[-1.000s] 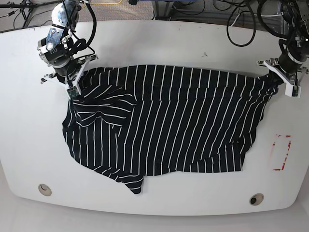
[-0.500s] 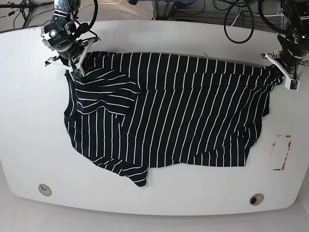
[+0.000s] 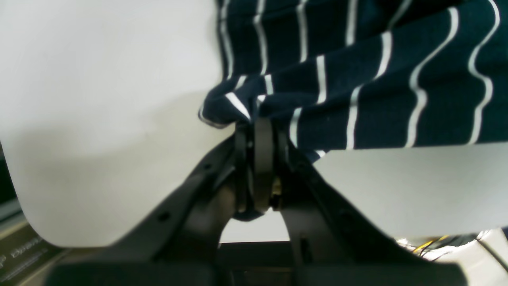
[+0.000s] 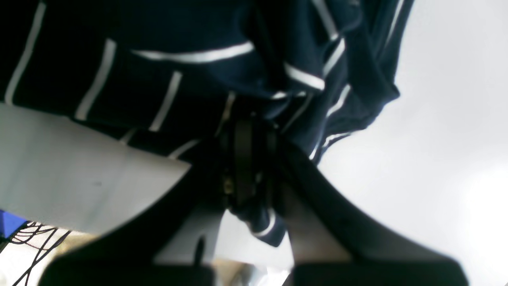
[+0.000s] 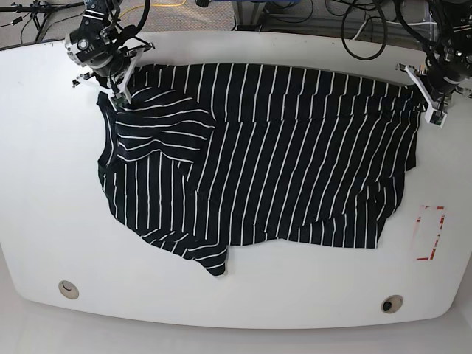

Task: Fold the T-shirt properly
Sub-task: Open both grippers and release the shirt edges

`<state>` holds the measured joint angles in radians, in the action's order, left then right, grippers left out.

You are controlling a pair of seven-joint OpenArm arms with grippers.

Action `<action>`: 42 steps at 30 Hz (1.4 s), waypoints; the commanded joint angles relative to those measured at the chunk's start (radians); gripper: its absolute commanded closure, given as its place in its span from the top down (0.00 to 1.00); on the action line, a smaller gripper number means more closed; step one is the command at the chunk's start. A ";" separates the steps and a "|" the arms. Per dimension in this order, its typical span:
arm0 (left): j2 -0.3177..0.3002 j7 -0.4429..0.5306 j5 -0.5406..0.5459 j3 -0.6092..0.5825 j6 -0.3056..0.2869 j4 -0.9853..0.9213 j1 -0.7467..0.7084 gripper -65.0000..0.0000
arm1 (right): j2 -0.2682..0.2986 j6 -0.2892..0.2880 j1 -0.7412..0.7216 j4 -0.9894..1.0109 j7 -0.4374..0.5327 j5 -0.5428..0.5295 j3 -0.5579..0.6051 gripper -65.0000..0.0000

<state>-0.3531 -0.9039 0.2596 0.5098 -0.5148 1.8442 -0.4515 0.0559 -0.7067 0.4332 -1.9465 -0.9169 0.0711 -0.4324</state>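
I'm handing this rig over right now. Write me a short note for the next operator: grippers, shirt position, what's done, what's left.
Left gripper: shut on the T-shirt, pinching a bunched corner at the far edge.
Right gripper: shut on the T-shirt, at the opposite far corner.
Shirt: lying spread on the white table, far edge stretched between both arms, one sleeve area folded over near the right arm.
Done: both corners gripped.
Left: no clean fold made yet; all folding remains.
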 commanded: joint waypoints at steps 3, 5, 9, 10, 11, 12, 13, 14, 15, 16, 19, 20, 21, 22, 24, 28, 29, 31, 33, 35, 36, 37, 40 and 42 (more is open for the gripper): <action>-0.010 0.010 -0.052 0.011 -0.018 0.013 -0.014 0.00 | 0.003 0.009 0.017 -0.015 0.008 -0.006 -0.003 0.05; -0.010 0.010 -0.062 0.010 -0.028 0.013 -0.022 0.00 | 0.002 0.009 0.019 -0.017 0.008 -0.003 -0.003 0.13; -0.004 0.009 -0.065 0.005 -0.046 0.015 -0.034 0.00 | 0.000 0.009 0.033 -0.018 0.008 -0.006 -0.003 0.40; -0.004 0.007 -0.065 0.005 -0.046 0.015 -0.040 0.03 | 0.000 0.009 0.036 -0.020 0.008 -0.007 -0.003 0.46; -0.004 0.007 -0.065 0.005 -0.046 0.016 -0.045 0.07 | 0.000 0.009 0.039 -0.021 0.008 -0.007 -0.003 0.51; -0.004 0.007 -0.065 0.005 -0.046 0.018 -0.049 0.12 | 0.000 0.009 0.039 -0.026 0.008 -0.007 -0.003 0.55; -0.004 0.007 -0.065 0.005 -0.046 0.018 -0.051 0.19 | 0.000 0.009 0.039 -0.029 0.008 -0.007 -0.004 0.60; -0.004 0.007 -0.065 0.005 -0.043 0.019 -0.053 0.26 | 0.000 0.009 0.039 -0.032 0.008 -0.007 -0.004 0.62; -0.004 0.007 -0.065 0.006 -0.041 0.021 -0.054 0.36 | 0.000 0.009 0.040 -0.034 0.008 -0.007 -0.006 0.64; -0.004 0.007 -0.065 0.008 -0.041 0.021 -0.054 0.44 | 0.000 0.009 0.040 -0.035 0.008 -0.007 -0.006 0.65; -0.002 0.007 -0.065 0.010 -0.040 0.022 -0.054 0.66 | 0.000 0.009 0.040 -0.041 0.008 -0.007 -0.009 0.66; -0.002 0.007 -0.065 0.010 -0.040 0.022 -0.054 0.70 | 0.000 0.009 0.040 -0.046 0.008 -0.007 -0.009 0.66; -0.002 0.007 -0.065 0.010 -0.040 0.022 -0.054 0.71 | 0.000 0.009 0.040 -0.049 0.008 -0.007 -0.009 0.66; -0.002 0.007 -0.065 0.010 -0.040 0.022 -0.053 0.70 | 0.000 0.009 0.040 -0.050 0.008 -0.007 -0.010 0.66; -0.002 0.007 -0.064 0.010 -0.040 0.022 -0.051 0.68 | 0.000 0.009 0.040 -0.052 0.008 -0.007 -0.010 0.66; -0.002 0.007 -0.061 0.010 -0.044 0.027 -0.045 0.68 | 0.000 0.009 0.029 -0.052 0.009 -0.007 -0.012 0.65; -0.002 0.007 -0.059 0.010 -0.044 0.035 -0.039 0.67 | 0.000 0.009 0.020 -0.050 0.009 -0.007 -0.015 0.65; -0.002 0.007 -0.059 0.010 -0.046 0.058 -0.011 0.67 | 0.000 0.009 -0.006 -0.050 0.006 -0.007 -0.029 0.65; 0.013 0.007 -0.059 0.010 -0.046 0.084 0.012 0.67 | 0.000 0.009 -0.026 -0.050 0.005 -0.004 -0.046 0.65; 0.033 0.007 -0.061 0.011 -0.046 0.102 0.033 0.67 | 0.000 0.009 -0.040 -0.050 0.005 -0.004 -0.056 0.65; 0.041 0.007 -0.061 0.011 -0.046 0.111 0.043 0.67 | 0.002 0.009 -0.049 -0.050 0.005 -0.003 -0.064 0.65; 0.044 0.007 -0.061 0.011 -0.046 0.116 0.050 0.67 | 0.005 0.009 -0.060 -0.050 0.005 -0.001 -0.069 0.65; 0.052 0.007 -0.061 0.011 -0.046 0.122 0.099 0.67 | 0.008 0.009 -0.113 -0.047 0.005 0.000 -0.089 0.65; 0.053 0.007 -0.062 0.011 -0.046 0.122 0.136 0.67 | 0.008 0.009 -0.139 -0.047 -0.001 0.000 -0.098 0.66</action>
<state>-0.2844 -0.9043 0.2058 0.5117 -0.5686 1.9514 -0.3489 0.0528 -0.7036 0.3222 -1.9751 -0.9276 0.0742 -0.5198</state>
